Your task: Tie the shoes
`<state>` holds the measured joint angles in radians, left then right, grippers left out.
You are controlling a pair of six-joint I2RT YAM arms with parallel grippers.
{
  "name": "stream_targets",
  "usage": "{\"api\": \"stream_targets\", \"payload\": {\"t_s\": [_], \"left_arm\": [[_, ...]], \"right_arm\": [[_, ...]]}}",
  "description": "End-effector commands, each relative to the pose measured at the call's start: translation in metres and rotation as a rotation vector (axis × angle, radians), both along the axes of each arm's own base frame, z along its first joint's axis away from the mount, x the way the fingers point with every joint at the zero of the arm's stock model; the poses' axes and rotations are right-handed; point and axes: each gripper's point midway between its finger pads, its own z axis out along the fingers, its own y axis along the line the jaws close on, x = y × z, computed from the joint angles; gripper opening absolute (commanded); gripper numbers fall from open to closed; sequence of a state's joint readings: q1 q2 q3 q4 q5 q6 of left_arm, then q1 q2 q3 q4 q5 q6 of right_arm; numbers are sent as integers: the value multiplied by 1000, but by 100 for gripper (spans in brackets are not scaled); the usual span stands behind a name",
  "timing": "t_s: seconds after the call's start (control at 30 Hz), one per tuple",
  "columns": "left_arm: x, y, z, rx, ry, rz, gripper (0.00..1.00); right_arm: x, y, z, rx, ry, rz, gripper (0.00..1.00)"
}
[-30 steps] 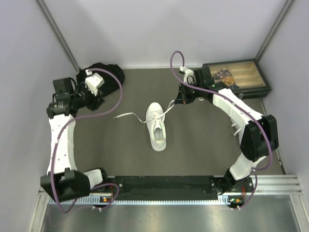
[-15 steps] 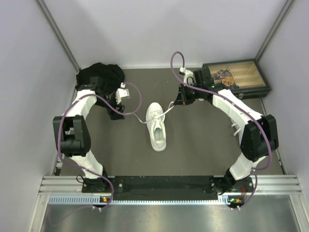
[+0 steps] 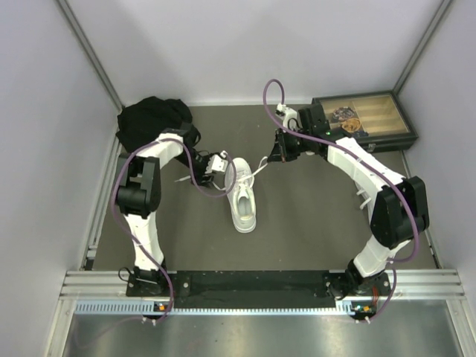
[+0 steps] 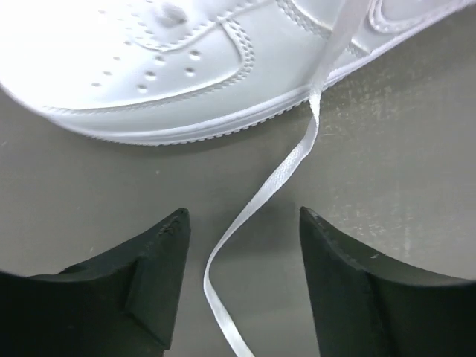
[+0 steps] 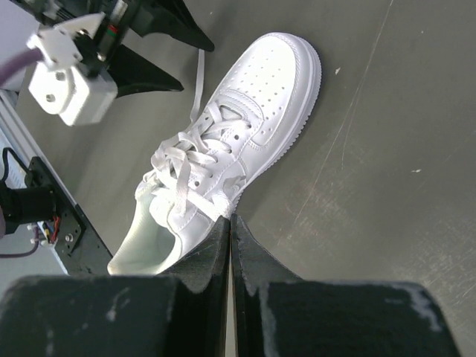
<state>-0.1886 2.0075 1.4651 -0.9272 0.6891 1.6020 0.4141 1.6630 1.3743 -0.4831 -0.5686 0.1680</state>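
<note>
**Slack lace between open fingers**

The white sneaker (image 3: 243,199) lies mid-table between both arms. Just beside its left flank, the left gripper (image 4: 242,217) is released, and one lace (image 4: 294,152) trails slack on the mat between its fingers. Near the sneaker's far right side, the right gripper (image 5: 230,220) is clenched on the other lace (image 3: 259,169).

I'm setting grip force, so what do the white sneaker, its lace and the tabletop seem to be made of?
The white sneaker: likely smooth leather or faux leather, soft sheen, stitched seams and punched toe holes. The lace: flat woven ribbon, possibly polyester, slightly glossy, twisting limply. The tabletop: matte dark grey, perhaps rubber or laminate, faintly scuffed.
</note>
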Motion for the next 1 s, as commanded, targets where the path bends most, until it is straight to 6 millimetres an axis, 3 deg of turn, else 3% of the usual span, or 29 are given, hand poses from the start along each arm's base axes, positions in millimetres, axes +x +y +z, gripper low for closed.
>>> {"api": "stream_targets", "payload": {"t_s": [0.0,0.07,0.17,0.27,0.3,0.33,0.43,0.67,0.8,0.97], "left_arm": [[19,-1,-4,18,-99,-78,63],[21,1,-14,45,-103,-99,59],[16,4,-25,82,-94,-131,44],[11,4,-28,106,-95,-152,20],[9,4,-28,111,-95,-154,4],[4,3,-25,112,-82,-153,0],[-13,8,-2,108,-62,-141,0],[-68,26,96,22,-72,-72,0],[-105,29,122,-9,-69,-58,0],[-117,12,157,-129,-135,-13,0]], "right_arm": [[5,-5,22,21,-74,-17,0],[7,-7,19,13,-73,-29,0],[8,-8,16,10,-72,-32,0],[7,-8,14,10,-67,-31,0],[7,-8,14,13,-67,-28,0],[7,-7,15,15,-68,-27,0],[8,-6,16,20,-71,-24,0],[19,-9,15,8,-113,-62,0],[25,-10,16,6,-133,-74,0],[28,-7,19,24,-142,-66,0]]}}
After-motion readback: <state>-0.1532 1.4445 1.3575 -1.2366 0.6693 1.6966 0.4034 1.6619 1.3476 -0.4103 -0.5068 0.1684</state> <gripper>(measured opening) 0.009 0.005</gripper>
